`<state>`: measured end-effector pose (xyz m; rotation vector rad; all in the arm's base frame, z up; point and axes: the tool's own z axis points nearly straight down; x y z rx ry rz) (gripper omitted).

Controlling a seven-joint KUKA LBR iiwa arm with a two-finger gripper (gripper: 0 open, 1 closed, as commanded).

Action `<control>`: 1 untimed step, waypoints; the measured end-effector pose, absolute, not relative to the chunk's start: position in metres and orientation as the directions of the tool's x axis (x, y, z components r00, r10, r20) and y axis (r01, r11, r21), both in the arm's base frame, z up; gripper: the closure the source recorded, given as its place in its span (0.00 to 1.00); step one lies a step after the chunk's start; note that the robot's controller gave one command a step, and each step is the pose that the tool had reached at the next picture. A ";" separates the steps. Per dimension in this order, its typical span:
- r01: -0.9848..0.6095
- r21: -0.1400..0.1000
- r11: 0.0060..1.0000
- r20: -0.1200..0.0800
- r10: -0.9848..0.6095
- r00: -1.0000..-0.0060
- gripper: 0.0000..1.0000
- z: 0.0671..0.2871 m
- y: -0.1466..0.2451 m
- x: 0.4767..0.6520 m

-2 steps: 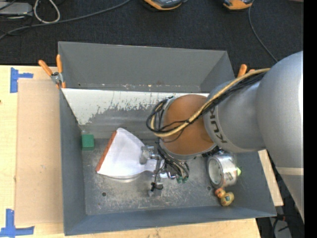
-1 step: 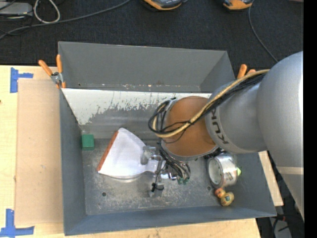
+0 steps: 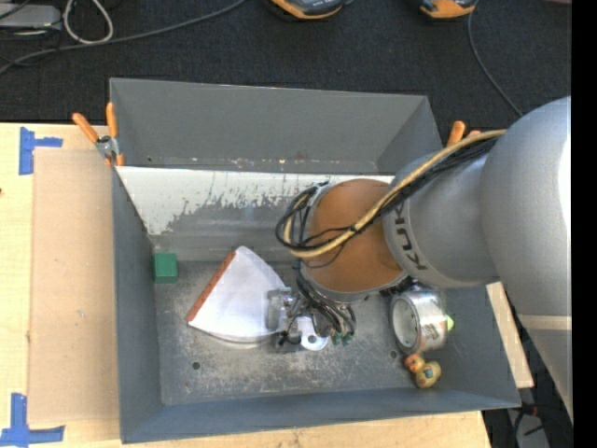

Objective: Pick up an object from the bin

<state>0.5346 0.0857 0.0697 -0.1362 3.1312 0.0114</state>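
The claw [image 3: 303, 329] is sitting low over the floor of the grey metal bin [image 3: 140, 362], right at the 3 o'clock edge of a white fan-shaped sheet with an orange edge [image 3: 238, 297]. That sheet is lying near the middle of the bin floor, its narrow tip pointing toward 12 o'clock and its orange edge running along the 9 o'clock side. Is the claw apart or together? I cannot tell, and I cannot tell whether it is touching the sheet or only standing just beside it.

At 1 o'clock of the claw, the orange wrist cover [image 3: 350, 236] is bulging out with black and yellow cables looping around it, and the big grey arm [image 3: 485, 203] is reaching in from 3 o'clock.

Out at 3 o'clock of the claw, a shiny silver round can [image 3: 417, 317] is resting nearby, with a small orange-and-yellow lump [image 3: 423, 371] just beside it at 6 o'clock. Over at 10 o'clock of the sheet, a small green cube [image 3: 165, 267] is sitting apart, near the foot of the back wall.
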 end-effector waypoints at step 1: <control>-0.086 0.007 0.996 -0.008 -0.086 -0.996 1.00 0.070 0.086 0.535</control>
